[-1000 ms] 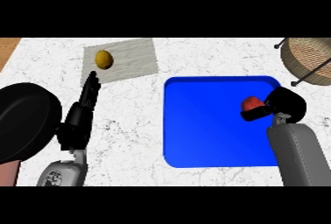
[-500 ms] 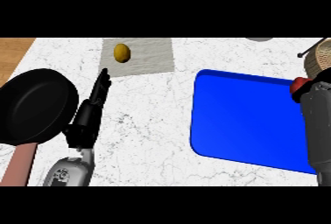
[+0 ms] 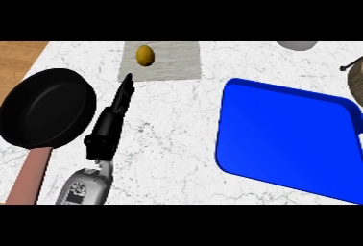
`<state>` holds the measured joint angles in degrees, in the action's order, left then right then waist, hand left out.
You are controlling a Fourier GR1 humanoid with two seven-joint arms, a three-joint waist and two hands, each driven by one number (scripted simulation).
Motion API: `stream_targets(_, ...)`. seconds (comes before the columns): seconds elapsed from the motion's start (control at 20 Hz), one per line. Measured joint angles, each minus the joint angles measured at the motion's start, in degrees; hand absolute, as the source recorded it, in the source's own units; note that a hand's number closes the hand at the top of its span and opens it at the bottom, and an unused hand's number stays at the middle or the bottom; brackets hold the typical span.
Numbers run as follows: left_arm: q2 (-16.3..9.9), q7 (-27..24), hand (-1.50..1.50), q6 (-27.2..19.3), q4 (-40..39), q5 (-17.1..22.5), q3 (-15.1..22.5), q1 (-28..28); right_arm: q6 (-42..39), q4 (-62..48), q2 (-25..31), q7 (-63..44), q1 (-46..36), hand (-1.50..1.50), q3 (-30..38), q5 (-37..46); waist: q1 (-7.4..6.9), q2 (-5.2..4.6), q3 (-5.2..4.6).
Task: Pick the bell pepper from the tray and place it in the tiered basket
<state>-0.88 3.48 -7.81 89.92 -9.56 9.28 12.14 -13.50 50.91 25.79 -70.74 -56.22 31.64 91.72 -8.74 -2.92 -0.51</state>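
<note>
Nearest me, at about seven o'clock, the left hand [image 3: 113,115] stood above its grey forearm, fingers straight and together, pointing toward twelve and holding nothing. It had not shifted its pose. Just beside it at nine o'clock lay the black frying pan [image 3: 46,114], its pinkish handle running down to the near edge.

What had changed sat at three o'clock: the blue tray [image 3: 284,139] now showed bare, and the right hand with the red bell pepper, which a moment earlier had been over the tray's far right side, was gone from sight. I could not tell where the pepper was or how that hand was set; I judged it lifted and on its way.

Farther off at eleven o'clock, a yellowish fruit [image 3: 144,55] rested on a grey cloth [image 3: 174,62]. At two o'clock, the tiered basket [image 3: 355,77] barely showed at the edge, with a pale bowl [image 3: 297,45] beyond it. Nothing seemed to bar the path.
</note>
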Motion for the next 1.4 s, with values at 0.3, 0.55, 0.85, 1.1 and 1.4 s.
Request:
stream_targets(0.3,0.3,-0.1,0.00,0.0,-0.5,-0.3,0.5,0.5,-0.5,-4.3,3.6,-0.1,-8.5,1.50,3.7,8.7,-0.57,0.04,0.08)
stream_targets(0.55,0.6,0.3,0.00,-0.3,-1.0,-0.7,0.7,1.2,1.6,-5.6,4.9,-0.6,-14.6,1.50,6.8,13.9,-0.68,-0.17,0.25)
stream_targets(0.85,0.7,0.1,0.00,-0.8,-1.8,-0.6,0.0,1.9,3.6,-9.1,6.0,-0.7,-17.9,1.50,10.5,19.1,0.23,-0.24,0.38)
stream_targets(1.1,0.7,-0.3,0.00,-1.2,-1.9,-0.4,-0.2,1.4,4.3,-12.4,8.0,-0.7,-19.2,1.50,13.1,23.1,0.91,-0.11,0.43)
stream_targets(1.4,0.3,-0.8,0.00,-1.1,-1.8,0.0,-0.7,0.6,5.1,-16.4,9.4,-0.7,-19.1,1.50,16.3,26.7,1.84,0.17,0.50)
